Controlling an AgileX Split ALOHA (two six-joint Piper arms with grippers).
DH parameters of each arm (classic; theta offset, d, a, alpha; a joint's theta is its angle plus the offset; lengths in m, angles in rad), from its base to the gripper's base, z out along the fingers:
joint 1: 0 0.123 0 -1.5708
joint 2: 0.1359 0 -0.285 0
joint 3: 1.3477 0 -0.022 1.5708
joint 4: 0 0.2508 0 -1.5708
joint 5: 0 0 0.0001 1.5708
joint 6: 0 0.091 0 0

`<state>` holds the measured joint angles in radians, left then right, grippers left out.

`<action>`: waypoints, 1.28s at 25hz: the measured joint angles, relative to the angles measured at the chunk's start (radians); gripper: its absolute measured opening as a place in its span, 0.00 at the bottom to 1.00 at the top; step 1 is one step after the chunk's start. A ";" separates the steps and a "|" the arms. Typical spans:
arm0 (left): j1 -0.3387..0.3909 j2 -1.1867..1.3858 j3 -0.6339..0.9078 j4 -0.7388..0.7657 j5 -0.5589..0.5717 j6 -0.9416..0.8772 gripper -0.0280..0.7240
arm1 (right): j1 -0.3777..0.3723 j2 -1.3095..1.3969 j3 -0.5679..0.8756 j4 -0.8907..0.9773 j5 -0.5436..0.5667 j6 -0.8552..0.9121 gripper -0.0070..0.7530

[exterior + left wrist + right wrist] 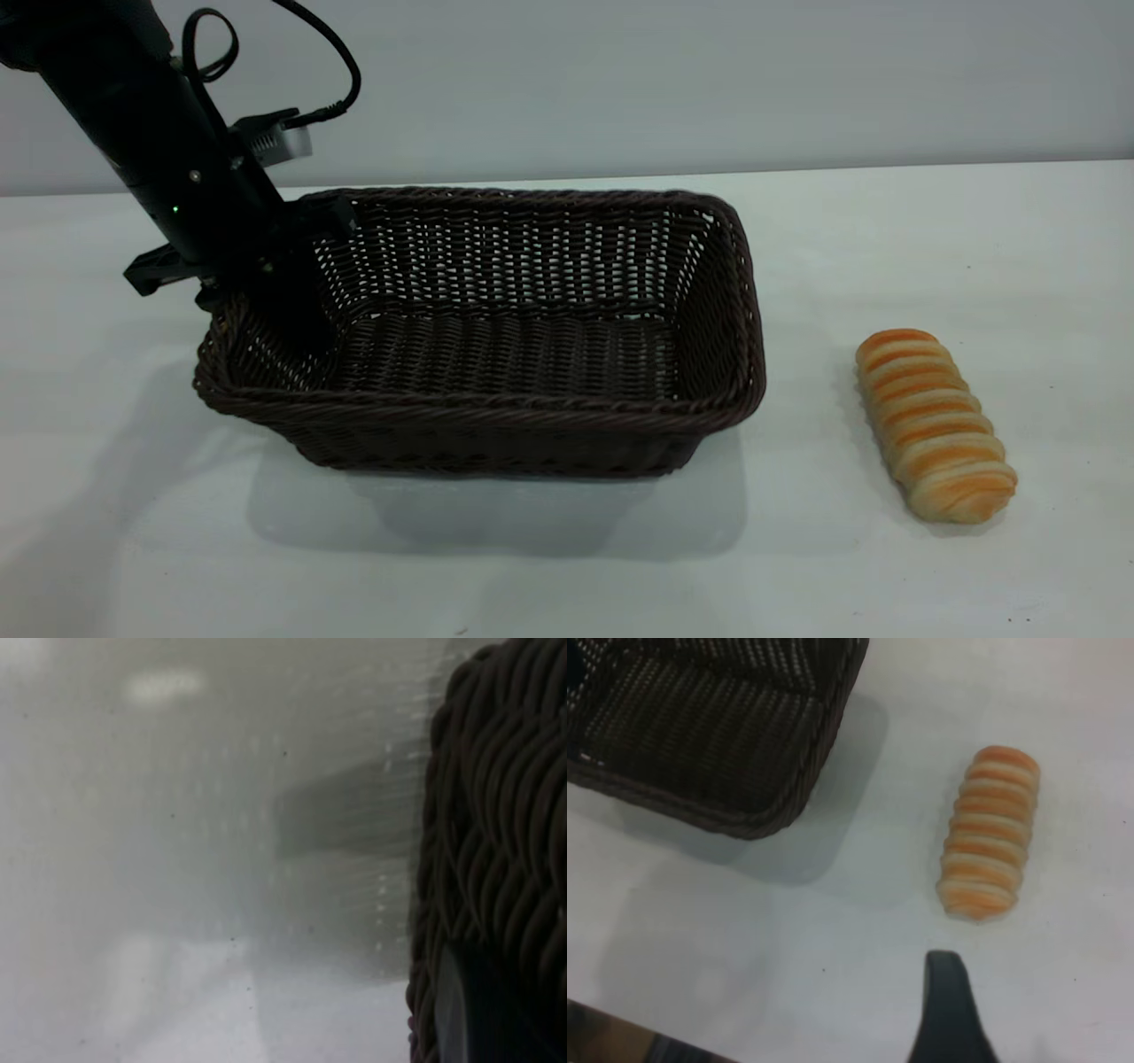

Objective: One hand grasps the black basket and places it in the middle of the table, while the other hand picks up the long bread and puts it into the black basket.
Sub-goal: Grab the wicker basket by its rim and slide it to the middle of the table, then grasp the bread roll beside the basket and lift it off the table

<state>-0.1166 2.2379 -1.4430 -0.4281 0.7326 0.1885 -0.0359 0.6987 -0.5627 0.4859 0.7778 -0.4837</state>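
The black basket (496,390) stands a little left of the table's middle, its long side toward the camera. My left gripper (270,306) is shut on the rim of its left short wall, one finger inside the basket. The left wrist view shows the wicker wall (505,815) pressed against that gripper (452,1010). The long bread (935,424) lies on the white table (974,248) to the right of the basket, apart from it. My right gripper (946,970) hovers well above the height of the bread (988,844), not touching it, and is out of the exterior view.
The basket's corner (771,771) lies to one side of the bread in the right wrist view. A grey wall (709,80) runs behind the table's far edge. A cable (328,53) loops off the left arm.
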 joint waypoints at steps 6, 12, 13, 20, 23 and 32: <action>0.000 0.001 -0.001 -0.011 0.005 -0.009 0.45 | 0.000 0.000 0.000 0.000 0.000 0.000 0.69; 0.000 -0.002 -0.002 -0.015 0.021 -0.008 0.67 | 0.000 0.000 0.000 -0.003 0.000 0.000 0.69; 0.000 -0.007 -0.002 -0.005 0.026 -0.011 0.68 | 0.000 0.000 0.000 -0.007 0.000 0.000 0.69; 0.000 -0.104 -0.023 0.225 0.115 -0.113 0.69 | 0.000 0.000 0.000 -0.020 0.000 0.000 0.69; 0.001 -0.156 -0.049 0.299 0.181 -0.145 0.69 | 0.000 0.017 0.000 0.002 0.001 -0.001 0.69; 0.002 -0.274 -0.120 0.276 0.275 -0.152 0.69 | 0.000 0.417 -0.028 0.314 -0.140 -0.289 0.64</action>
<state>-0.1149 1.9637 -1.5633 -0.1522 1.0075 0.0368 -0.0359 1.1153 -0.5904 0.7999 0.6379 -0.7727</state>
